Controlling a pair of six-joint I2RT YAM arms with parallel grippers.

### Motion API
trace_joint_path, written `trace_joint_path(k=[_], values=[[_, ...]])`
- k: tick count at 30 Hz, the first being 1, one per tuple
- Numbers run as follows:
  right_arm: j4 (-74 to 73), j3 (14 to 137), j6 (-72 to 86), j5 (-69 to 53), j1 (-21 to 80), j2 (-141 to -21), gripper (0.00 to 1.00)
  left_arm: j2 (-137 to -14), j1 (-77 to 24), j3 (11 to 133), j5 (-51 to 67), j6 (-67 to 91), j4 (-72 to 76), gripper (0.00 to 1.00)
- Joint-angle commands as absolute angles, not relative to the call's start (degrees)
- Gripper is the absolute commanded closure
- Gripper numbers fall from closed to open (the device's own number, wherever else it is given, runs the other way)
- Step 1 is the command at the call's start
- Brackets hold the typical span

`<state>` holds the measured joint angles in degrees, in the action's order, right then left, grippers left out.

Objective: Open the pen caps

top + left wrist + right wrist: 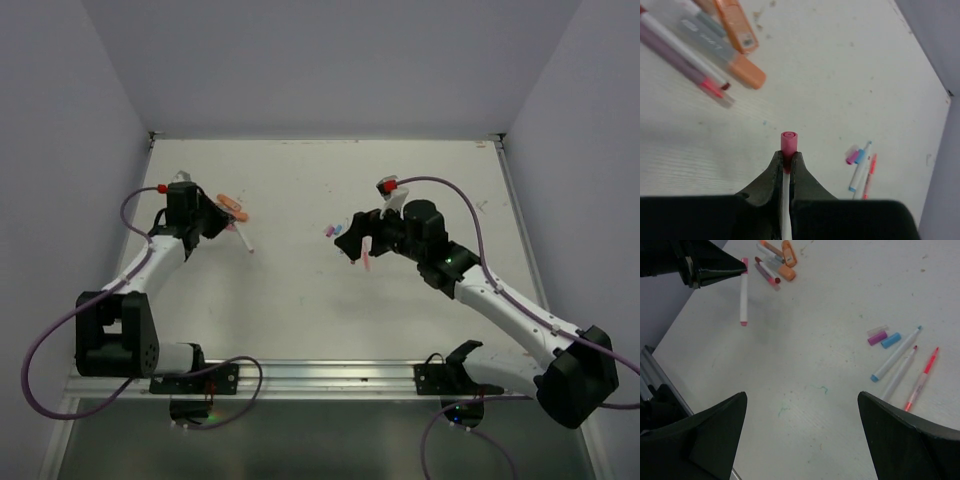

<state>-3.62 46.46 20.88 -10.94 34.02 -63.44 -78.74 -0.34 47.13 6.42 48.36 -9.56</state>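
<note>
Left gripper (788,160) clamps the pen (743,292) by its cap (789,141), leaving the barrel free to pull. Right gripper (802,396): wide open, empty.

- The left arm (150,262) is stretched forward, its left gripper (788,157) clamped tight on a pink-capped pen (743,295).
- The right arm (500,300) is reached inward, its right gripper (802,397) held with jaws spread wide.

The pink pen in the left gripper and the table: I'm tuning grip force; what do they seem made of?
The pink pen looks like smooth plastic: even colour, soft sheen. The table looks like white laminate or painted board: matte, scuffed, ink-marked.
</note>
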Motion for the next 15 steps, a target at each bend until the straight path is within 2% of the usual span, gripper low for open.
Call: trace_joint_path(k=[1, 5, 15], values=[[2.6, 48.1, 23.3, -12.7, 36.6, -65.8, 0.04, -74.7, -4.6, 44.6, 13.4, 48.7, 2.5, 1.00], [6.4, 49.5, 25.3, -12.9, 39.4, -68.8, 0.05, -72.1, -9.7, 42.4, 16.4, 51.3, 11.5, 1.00], [11.8, 54.9, 26.3, -12.4, 42.1, -77.9, 0.08, -67.3, -19.9, 41.0, 15.9, 51.1, 22.7, 1.00]])
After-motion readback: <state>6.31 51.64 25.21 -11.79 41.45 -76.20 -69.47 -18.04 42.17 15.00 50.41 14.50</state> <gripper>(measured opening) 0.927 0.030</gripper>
